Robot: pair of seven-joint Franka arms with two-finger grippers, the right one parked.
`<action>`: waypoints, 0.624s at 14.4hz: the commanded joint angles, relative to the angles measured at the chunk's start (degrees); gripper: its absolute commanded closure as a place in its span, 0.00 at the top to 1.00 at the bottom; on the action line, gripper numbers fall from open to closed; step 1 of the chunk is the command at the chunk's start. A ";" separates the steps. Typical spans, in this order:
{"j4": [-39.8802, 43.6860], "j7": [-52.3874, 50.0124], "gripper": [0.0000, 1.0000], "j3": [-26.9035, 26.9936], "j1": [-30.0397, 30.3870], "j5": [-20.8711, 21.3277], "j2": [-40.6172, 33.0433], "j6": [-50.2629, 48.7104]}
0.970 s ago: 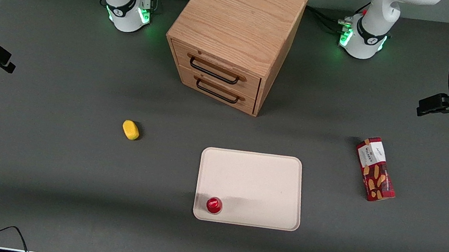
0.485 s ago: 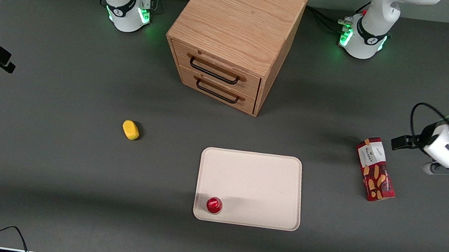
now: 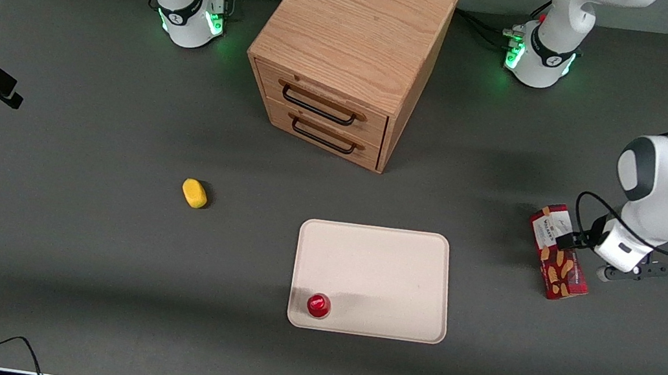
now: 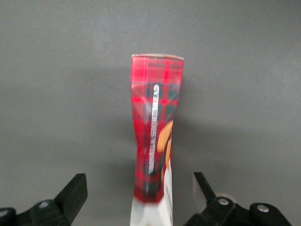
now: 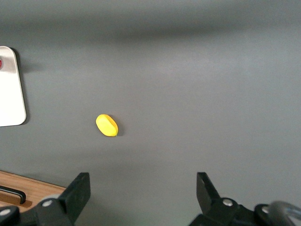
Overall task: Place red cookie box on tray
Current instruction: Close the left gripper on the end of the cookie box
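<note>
The red cookie box [image 3: 562, 277] lies on its long narrow side on the grey table toward the working arm's end, its white label end farther from the front camera. My left gripper [image 3: 572, 240] hangs open just above that label end. In the left wrist view the red cookie box [image 4: 155, 122] runs lengthwise away from the gripper [image 4: 138, 181], and its label end sits between the two black fingertips [image 4: 75, 186] with a gap on each side, touching neither. The cream tray [image 3: 374, 272] lies at mid-table, nearer the parked arm than the box.
A small round red cap [image 3: 318, 305] sits in the tray's near corner. A wooden two-drawer cabinet [image 3: 346, 52] stands farther from the front camera than the tray. A yellow lump [image 3: 195, 193] lies toward the parked arm's end.
The left arm has swung in from the table's edge and dropped toward the cookie box; the gripper now hangs over its label end. The box, tray and cap have not moved.
</note>
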 commanded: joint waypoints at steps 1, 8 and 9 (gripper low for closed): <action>0.53 1.16 0.94 0.19 -0.59 -1.68 3.00 4.62; 0.36 0.81 0.00 0.19 -0.94 -1.86 2.58 3.93; 0.44 0.64 0.00 0.19 -0.94 -1.86 2.14 3.23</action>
